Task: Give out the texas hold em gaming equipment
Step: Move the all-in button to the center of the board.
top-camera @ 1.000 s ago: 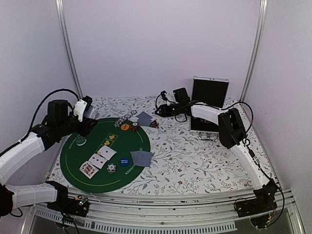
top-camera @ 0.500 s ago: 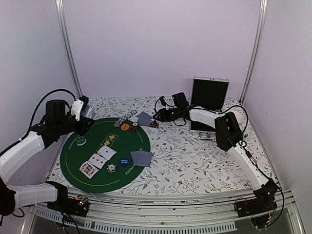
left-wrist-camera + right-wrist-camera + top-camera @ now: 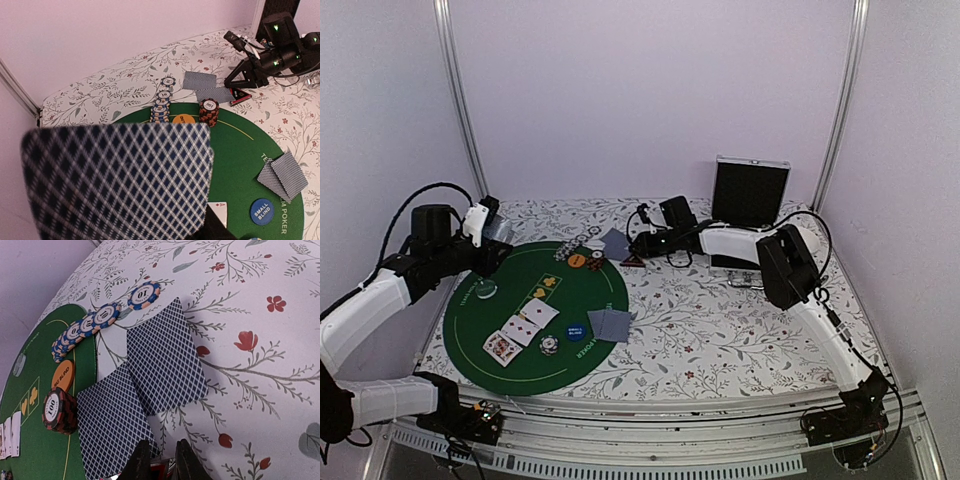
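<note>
My left gripper point(image 3: 496, 242) hovers over the far left rim of the green mat point(image 3: 570, 295), shut on grey-blue-backed cards point(image 3: 120, 180) that hide its fingers. My right gripper point(image 3: 638, 250) is low beside the mat's far edge. Its fingers point(image 3: 141, 462) are closed narrowly on a corner of the dark red-edged triangular marker point(image 3: 164, 471), which also shows in the top view point(image 3: 633, 261). Two face-down cards point(image 3: 165, 357) lie just beyond it. A row of striped chips point(image 3: 85, 325), an orange disc point(image 3: 62, 375) and a chip stack point(image 3: 59, 410) sit at the mat's far edge.
Face-up cards point(image 3: 525, 322), a blue disc point(image 3: 575, 331), one chip point(image 3: 549, 345) and a face-down card pair point(image 3: 610, 323) lie on the mat's near half. The silver-and-black case point(image 3: 750, 195) stands open at the back right.
My right gripper has moved left and down onto the triangular marker, which has shifted slightly toward me. My left arm has barely moved with its cards.
</note>
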Robot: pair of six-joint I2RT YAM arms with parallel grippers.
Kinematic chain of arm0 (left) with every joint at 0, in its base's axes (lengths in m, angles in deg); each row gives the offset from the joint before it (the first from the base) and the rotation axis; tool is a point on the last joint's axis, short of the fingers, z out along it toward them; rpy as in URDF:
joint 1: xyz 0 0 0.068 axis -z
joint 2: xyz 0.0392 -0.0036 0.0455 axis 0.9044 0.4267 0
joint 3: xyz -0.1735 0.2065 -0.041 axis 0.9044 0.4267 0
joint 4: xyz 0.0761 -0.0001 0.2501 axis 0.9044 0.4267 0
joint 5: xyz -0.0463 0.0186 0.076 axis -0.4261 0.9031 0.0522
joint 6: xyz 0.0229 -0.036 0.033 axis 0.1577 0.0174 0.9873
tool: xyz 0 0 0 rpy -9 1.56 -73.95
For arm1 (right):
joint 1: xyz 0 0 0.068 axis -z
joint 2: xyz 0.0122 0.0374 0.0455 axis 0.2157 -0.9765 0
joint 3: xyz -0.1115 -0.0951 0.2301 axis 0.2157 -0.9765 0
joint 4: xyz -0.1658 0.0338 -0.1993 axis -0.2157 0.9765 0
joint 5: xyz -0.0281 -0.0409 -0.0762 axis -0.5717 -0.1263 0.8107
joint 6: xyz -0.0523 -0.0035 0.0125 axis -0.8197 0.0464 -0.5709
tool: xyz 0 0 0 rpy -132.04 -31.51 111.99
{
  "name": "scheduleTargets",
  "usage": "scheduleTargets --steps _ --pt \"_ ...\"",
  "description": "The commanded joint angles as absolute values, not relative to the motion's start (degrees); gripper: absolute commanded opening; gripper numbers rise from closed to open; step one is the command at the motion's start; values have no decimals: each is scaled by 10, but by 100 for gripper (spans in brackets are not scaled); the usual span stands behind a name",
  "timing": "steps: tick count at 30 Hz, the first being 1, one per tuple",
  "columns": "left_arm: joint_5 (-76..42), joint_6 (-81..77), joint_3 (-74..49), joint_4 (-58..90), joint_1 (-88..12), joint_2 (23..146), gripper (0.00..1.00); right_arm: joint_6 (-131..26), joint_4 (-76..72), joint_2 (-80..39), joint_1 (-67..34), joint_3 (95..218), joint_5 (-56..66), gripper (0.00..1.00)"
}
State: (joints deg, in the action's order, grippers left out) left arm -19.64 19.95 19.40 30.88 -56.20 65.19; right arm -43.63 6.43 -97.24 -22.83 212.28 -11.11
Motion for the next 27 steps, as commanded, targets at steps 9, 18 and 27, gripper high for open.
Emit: scheduleTargets --steps 9,18,27 --pt "-216 195 188 288 -569 636 40 -546 149 -866 -284 1935 48 20" --pt "-218 194 187 288 -569 641 40 -568 127 -750 -292 1759 85 24" --pt "-222 193 187 290 -568 647 40 -590 135 -679 -293 1751 46 44"
